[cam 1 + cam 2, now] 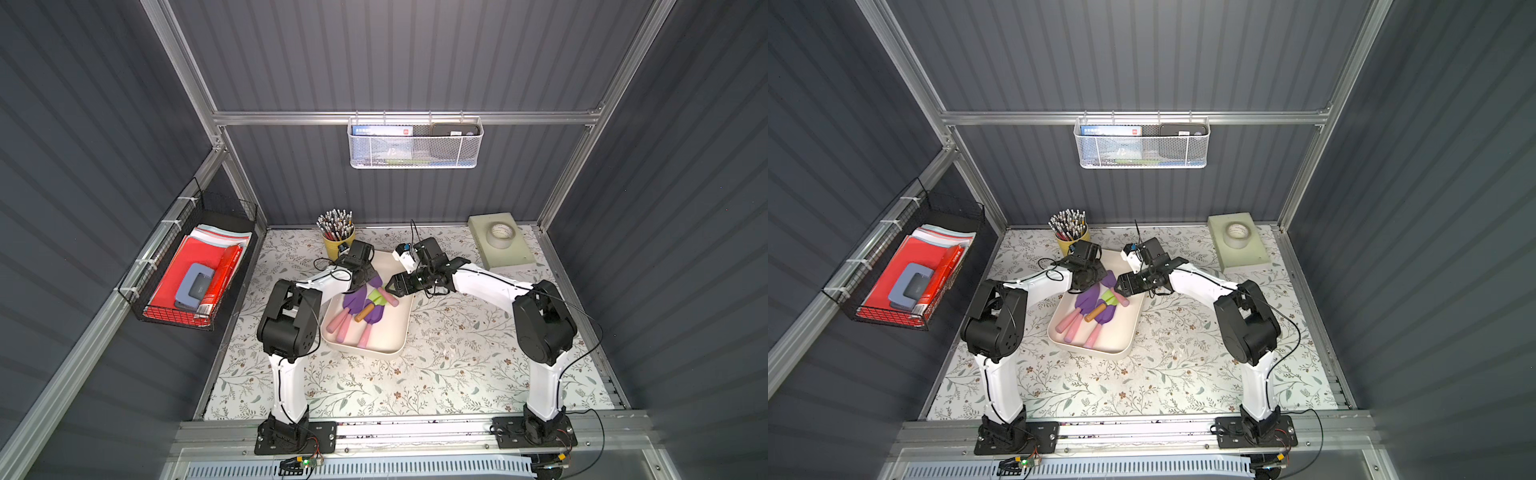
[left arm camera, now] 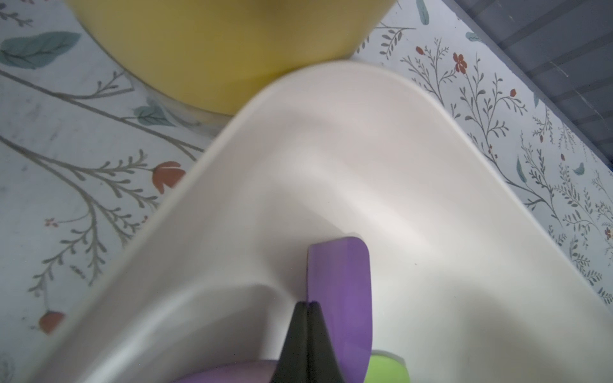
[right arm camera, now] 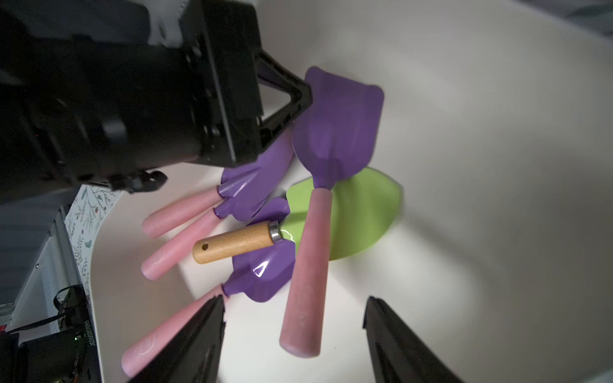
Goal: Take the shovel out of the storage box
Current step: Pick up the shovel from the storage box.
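Nearest the right wrist lens, my right gripper (image 3: 293, 305) stands with its jaws apart. The pink handle end of the purple shovel (image 3: 310, 258) lies between them with a gap on either side, so I hold nothing there. My left gripper (image 2: 308, 306) has its jaws pressed together on the thin edge of that shovel's square blade.

The purple shovel (image 1: 377, 282) lies inside the storage box (image 1: 390, 332), on top of the pile. In both top views its blade points toward 10 o'clock and its handle toward 4 o'clock. Under it lie a green trowel (image 3: 361, 212) with a wooden handle and three other pink-handled tools (image 3: 179, 212) with purple blades, their handles pointing to about 7 o'clock.

The storage box (image 1: 1117, 332) sits near the middle of the floral table cover (image 1: 436, 374). My left arm reaches in from 9 o'clock, my right from 3 o'clock. A yellow pencil cup (image 1: 338, 245) stands just beside the box's corner at 11 o'clock. At 2 o'clock, well apart, a tape roll (image 1: 500, 235) rests on a pale foam block (image 1: 511, 259). A white mesh basket (image 1: 415, 143) hangs on the back wall at 12 o'clock. A black wire basket (image 1: 178, 313) with red folders (image 1: 183, 266) hangs on the side wall at 9 o'clock.
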